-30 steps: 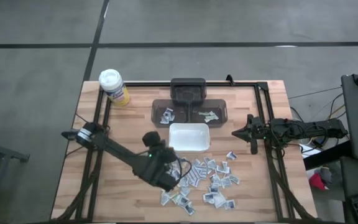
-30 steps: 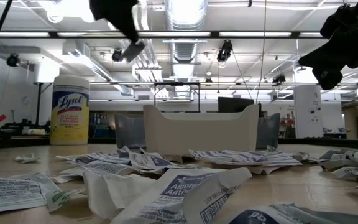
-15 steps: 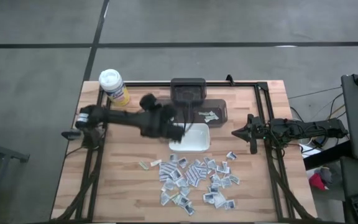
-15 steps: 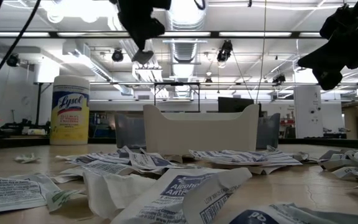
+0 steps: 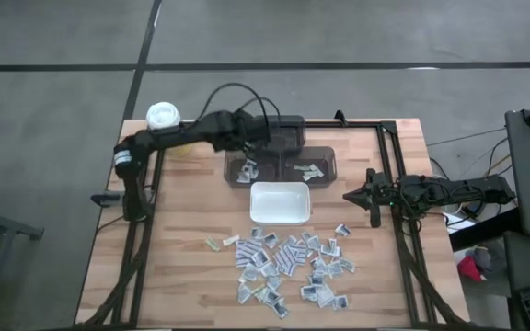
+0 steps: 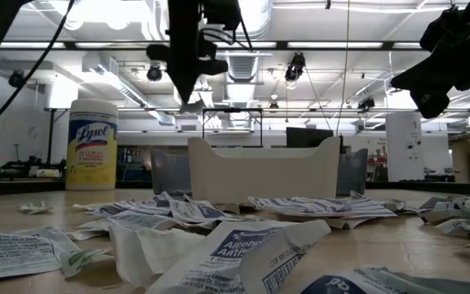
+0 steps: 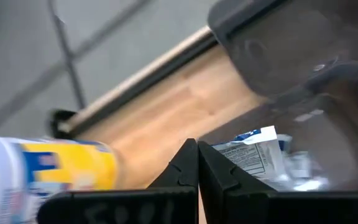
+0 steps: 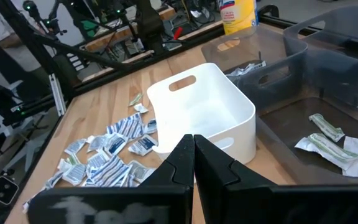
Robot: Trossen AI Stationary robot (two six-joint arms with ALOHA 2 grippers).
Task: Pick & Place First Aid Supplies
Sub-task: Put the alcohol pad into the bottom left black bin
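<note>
Hovering over packets [image 7: 257, 152] seemingly just below, left pincer [image 7: 197, 163] is closed on a packet.

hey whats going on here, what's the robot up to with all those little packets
It is sorting first aid packets from a loose pile on the wooden table into bins. The left gripper, shut, hangs over the left compartment of the dark clear bin, where a few packets already lie. The right compartment holds a couple more. The white tray in the middle looks empty. The right gripper, also shut, waits at the table's right edge. A yellow wipes canister stands at the back left corner.
</note>
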